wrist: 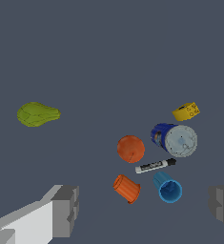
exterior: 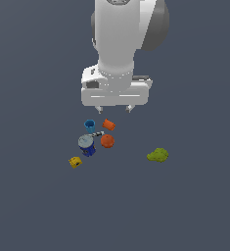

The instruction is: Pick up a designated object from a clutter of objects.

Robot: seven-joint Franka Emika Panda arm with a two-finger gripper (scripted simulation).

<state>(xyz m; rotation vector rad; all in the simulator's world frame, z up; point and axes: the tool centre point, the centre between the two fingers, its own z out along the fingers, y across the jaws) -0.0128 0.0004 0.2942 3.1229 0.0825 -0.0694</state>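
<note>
White, my arm is hanging upright above the clutter, my claw (exterior: 115, 109) standing apart and empty, well off the mustard-yellow block (exterior: 76, 162) lying on the table (exterior: 185, 206).

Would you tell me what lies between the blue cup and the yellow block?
In the exterior view, the blue can with grey lid sits between the blue cup and the yellow block; the wrist view agrees.

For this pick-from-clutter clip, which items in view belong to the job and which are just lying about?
Belongs to the job:
- yellow block, the pick target
- gripper, open, holding nothing, above the pile

Just lying about:
- blue cup
- orange cylinder
- orange-red ball
- blue can with grey lid
- marker pen
- yellow-green blob, apart from the pile
</note>
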